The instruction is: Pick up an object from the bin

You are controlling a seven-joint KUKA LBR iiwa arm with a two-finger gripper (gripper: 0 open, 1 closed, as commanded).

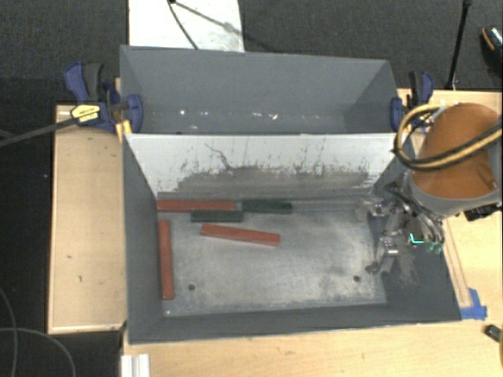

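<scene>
Several slim bars lie on the floor of a grey metal bin (259, 171), all in its left half, seen from above. A red bar (196, 206) lies flat along the foot of the back wall, starting near the back left corner. End to end with it, further along the back wall towards the middle, lies a dark green bar (267, 206). Just in front of where these two meet is a darker strip (217, 217), which may be another bar or a shadow; I cannot tell which. A second red bar (240, 235) lies a little further forward, slightly tilted, its right end nearer the front edge. A third red bar (166, 259) lies along the left wall, running from near the back towards the front left corner.

The robot arm comes in over the right edge of the bin, with a rounded orange cover (460, 163) and looped yellow and black cables (402, 132) at its wrist. Its claw (385, 246) hangs low beside the right wall, about midway between the back and front edges, over bare scratched metal. Nothing can be seen in its grip, and whether it is open or closed cannot be told. The claw is well apart from every bar; the nearest are the second red bar and the dark green bar, both to its left.
</scene>
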